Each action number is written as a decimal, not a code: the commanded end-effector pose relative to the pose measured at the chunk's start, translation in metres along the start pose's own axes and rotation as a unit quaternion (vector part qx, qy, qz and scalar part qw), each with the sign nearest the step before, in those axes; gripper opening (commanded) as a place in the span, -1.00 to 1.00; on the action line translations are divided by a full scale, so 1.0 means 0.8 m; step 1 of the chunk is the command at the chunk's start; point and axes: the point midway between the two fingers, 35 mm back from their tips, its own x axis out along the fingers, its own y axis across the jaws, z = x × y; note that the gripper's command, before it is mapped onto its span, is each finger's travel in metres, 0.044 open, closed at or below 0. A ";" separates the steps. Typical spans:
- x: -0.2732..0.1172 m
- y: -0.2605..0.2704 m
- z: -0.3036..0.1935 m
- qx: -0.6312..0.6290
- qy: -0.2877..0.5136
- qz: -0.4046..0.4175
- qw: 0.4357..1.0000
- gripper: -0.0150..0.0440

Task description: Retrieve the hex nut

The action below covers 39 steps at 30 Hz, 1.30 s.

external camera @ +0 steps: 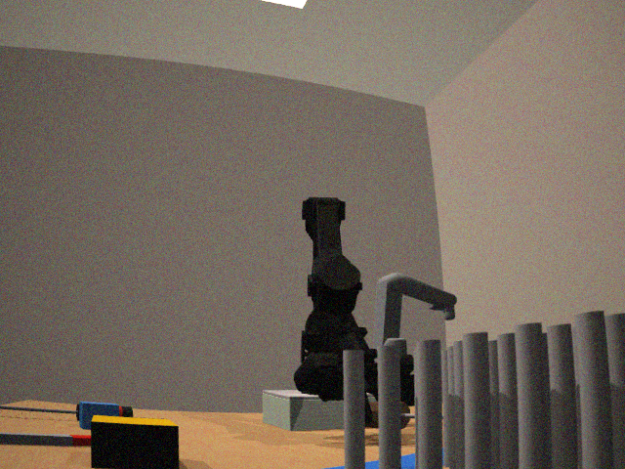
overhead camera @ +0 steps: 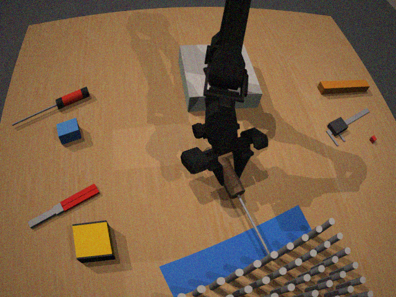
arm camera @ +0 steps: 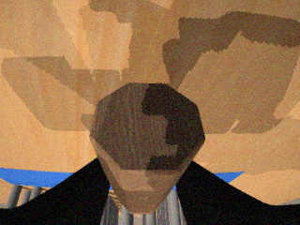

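My gripper [overhead camera: 230,179] [arm camera: 142,158] is shut on the brown wooden handle [overhead camera: 236,190] [arm camera: 131,127] of a tool, above the table between the pale box and the tape. Its thin metal shaft [overhead camera: 249,218] runs over the blue taped strip [overhead camera: 208,255] [arm camera: 28,178]. The shaft's far end reaches the front row of spacers, and its tip is hidden behind or beside a spacer top. The grey metal spacers [overhead camera: 327,244] [external camera: 429,394] [arm camera: 172,211] that show stand upright in rows. The hex nut cannot be made out in any view.
A pale box [overhead camera: 192,70] [external camera: 277,409] lies under the arm. At left are a red-handled screwdriver [overhead camera: 72,97], blue block [overhead camera: 68,130], red-and-grey tool [overhead camera: 80,196] and yellow block [overhead camera: 92,239] [external camera: 133,444]. At right are an orange bar [overhead camera: 345,86], dark block with grey prongs [overhead camera: 337,126] and red cube [overhead camera: 372,139].
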 end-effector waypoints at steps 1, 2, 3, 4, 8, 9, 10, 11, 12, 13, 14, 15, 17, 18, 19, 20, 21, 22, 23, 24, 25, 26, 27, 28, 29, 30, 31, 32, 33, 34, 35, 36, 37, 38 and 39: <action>0.002 0.002 -0.008 0.001 0.003 0.002 1.000 -0.49; 0.003 0.002 -0.008 0.001 0.004 0.002 1.000 -0.49; 0.003 0.002 -0.009 0.001 0.004 0.002 1.000 -0.49; 0.004 0.002 -0.010 0.001 0.004 0.002 1.000 -0.49; 0.006 0.002 -0.013 0.001 0.004 0.002 1.000 -0.49; 0.006 0.002 -0.014 0.001 0.004 0.002 1.000 -0.49; 0.007 0.002 -0.015 0.001 0.004 0.002 1.000 -0.49; 0.007 0.002 -0.015 0.001 0.004 0.002 1.000 -0.49; 0.008 0.002 -0.016 0.001 0.004 0.002 1.000 -0.49; 0.008 0.002 -0.017 0.001 0.004 0.002 1.000 -0.49; 0.008 0.002 -0.018 0.001 0.004 0.002 1.000 -0.49; 0.009 0.002 -0.018 0.001 0.004 0.002 1.000 -0.49; 0.010 0.002 -0.020 0.001 0.004 0.002 1.000 -0.49; 0.010 0.002 -0.021 0.001 0.004 0.002 1.000 -0.49; 0.011 0.002 -0.022 0.001 0.004 0.002 1.000 -0.49; 0.011 0.002 -0.022 0.001 0.004 0.002 1.000 -0.49; 0.012 0.002 -0.023 0.001 0.004 0.002 1.000 -0.49; 0.012 0.002 -0.024 0.001 0.004 0.002 1.000 -0.49; 0.013 0.002 -0.025 0.001 0.004 0.002 1.000 -0.49; 0.013 0.002 -0.026 0.001 0.004 0.002 1.000 -0.49; 0.014 0.002 -0.026 0.001 0.004 0.002 1.000 -0.49; 0.014 0.002 -0.027 0.001 0.004 0.002 1.000 -0.49; 0.015 0.002 -0.028 0.001 0.004 0.002 1.000 -0.49; 0.015 0.002 -0.029 0.001 0.005 0.002 1.000 -0.49; 0.016 0.002 -0.030 0.001 0.005 0.002 1.000 -0.49; 0.016 0.002 -0.030 0.001 0.005 0.002 1.000 -0.49; 0.017 0.002 -0.031 0.001 0.005 0.002 1.000 -0.49; 0.017 0.002 -0.032 0.001 0.005 0.002 1.000 -0.49; 0.018 0.002 -0.033 0.001 0.005 0.002 1.000 -0.49; 0.018 0.002 -0.034 0.001 0.005 0.002 1.000 -0.49; 0.019 0.002 -0.034 0.001 0.005 0.002 1.000 -0.49; 0.019 0.002 -0.035 0.001 0.005 0.002 1.000 -0.49; 0.020 0.002 -0.036 0.001 0.005 0.002 1.000 -0.49; 0.020 0.002 -0.037 0.001 0.005 0.002 1.000 -0.49; 0.021 0.002 -0.038 0.001 0.005 0.002 1.000 -0.49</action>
